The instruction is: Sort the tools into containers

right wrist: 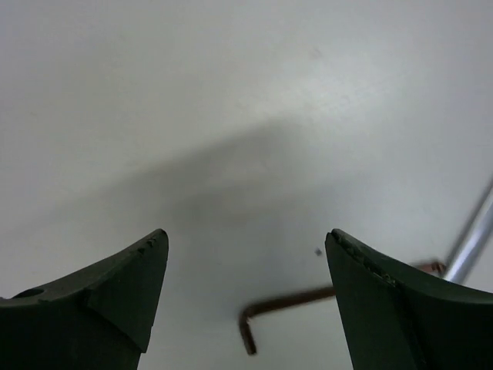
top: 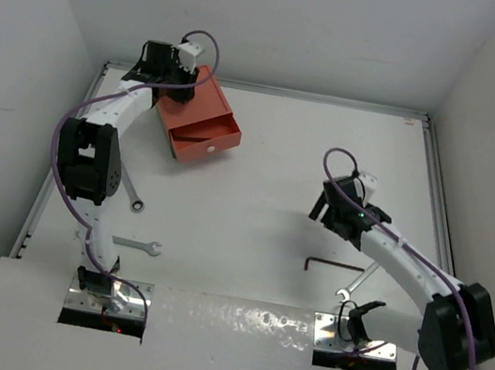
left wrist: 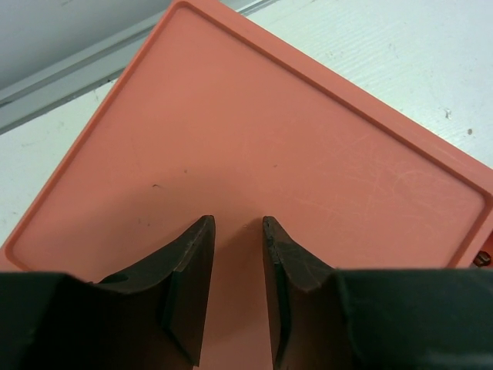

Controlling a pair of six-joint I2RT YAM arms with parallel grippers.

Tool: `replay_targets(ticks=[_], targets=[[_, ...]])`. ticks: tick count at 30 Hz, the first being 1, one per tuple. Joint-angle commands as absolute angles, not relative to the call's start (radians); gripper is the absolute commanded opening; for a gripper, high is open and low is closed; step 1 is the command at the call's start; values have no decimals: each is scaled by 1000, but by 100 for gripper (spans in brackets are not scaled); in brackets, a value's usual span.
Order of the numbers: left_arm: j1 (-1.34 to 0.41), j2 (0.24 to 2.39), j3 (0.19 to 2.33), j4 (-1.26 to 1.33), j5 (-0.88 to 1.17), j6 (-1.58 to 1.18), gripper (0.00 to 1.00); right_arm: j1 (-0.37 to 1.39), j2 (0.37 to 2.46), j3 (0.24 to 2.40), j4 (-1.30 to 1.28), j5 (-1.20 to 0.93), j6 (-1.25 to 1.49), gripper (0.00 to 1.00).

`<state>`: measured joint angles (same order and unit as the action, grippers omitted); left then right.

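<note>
Left fingers (left wrist: 192, 266) a narrow gap apart over the orange-red drawer box (top: 194, 105); right fingers (right wrist: 127, 281) spread wide above the black hex key (right wrist: 289, 299).

In the left wrist view the two dark fingers stand just apart with nothing between them, low over the box's flat orange top; whether they touch it cannot be told. In the overhead view the box sits at the upper left of the worktop (top: 264, 197), its white knob (top: 209, 149) facing the lower right. The right fingers hold nothing and hang over bare worktop right of centre; the hex key lies between them at the bottom of the wrist view, with a silver wrench (top: 360, 282) just beside it. Two more wrenches lie at the lower left, one slanted (top: 132, 192) and one nearly level (top: 138, 246).
</note>
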<state>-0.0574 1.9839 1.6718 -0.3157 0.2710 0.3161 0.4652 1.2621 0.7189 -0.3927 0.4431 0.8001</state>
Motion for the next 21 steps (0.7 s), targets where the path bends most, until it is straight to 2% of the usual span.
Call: replay_targets(ticks=[1, 5, 11, 15, 21], targets=[[-64, 1968, 1694, -347, 304, 302, 30, 479, 1169, 632, -650, 617, 1173, 82], [-66, 1959, 1669, -342, 302, 304, 30, 474, 1175, 568, -669, 604, 1449, 77], [-64, 1913, 1615, -316, 311, 296, 30, 474, 1210, 520, -719, 597, 1658, 72], [-66, 1898, 1589, -308, 313, 291, 30, 474, 1215, 489, -655, 611, 1701, 66], [-66, 1890, 1595, -318, 308, 295, 30, 476, 1270, 459, -598, 520, 1738, 65]])
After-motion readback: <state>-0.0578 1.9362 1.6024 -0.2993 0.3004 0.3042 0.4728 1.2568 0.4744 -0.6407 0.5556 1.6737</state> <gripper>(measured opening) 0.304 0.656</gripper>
